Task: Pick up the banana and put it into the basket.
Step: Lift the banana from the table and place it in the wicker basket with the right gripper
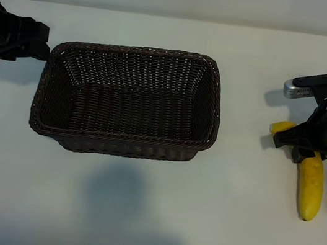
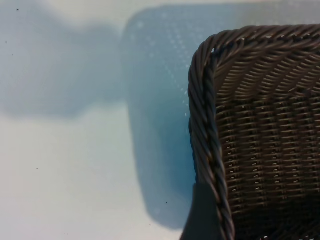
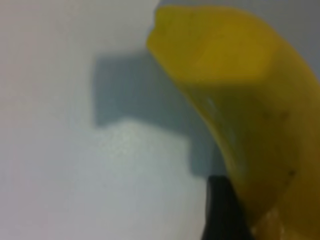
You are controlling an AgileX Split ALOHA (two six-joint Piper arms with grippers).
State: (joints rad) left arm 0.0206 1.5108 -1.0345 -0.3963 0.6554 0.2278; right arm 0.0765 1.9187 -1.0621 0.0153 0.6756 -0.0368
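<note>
White surface (image 1: 147, 220): we are clamping our right pincer (image 1: 302, 148) around the banana (image 1: 310, 185), right of the wicker basket (image 1: 121, 144); soft, smooth, best gripped mid-length. Left pincer (image 1: 36, 41) is idling open.

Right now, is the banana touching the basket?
Apart. The exterior view shows bare table between the banana, lying at the right under the right tool, and the basket.

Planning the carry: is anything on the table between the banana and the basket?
Nothing visible. The table is bare between the banana, under the right gripper, and the basket. The left gripper sits at the basket's far end.
</note>
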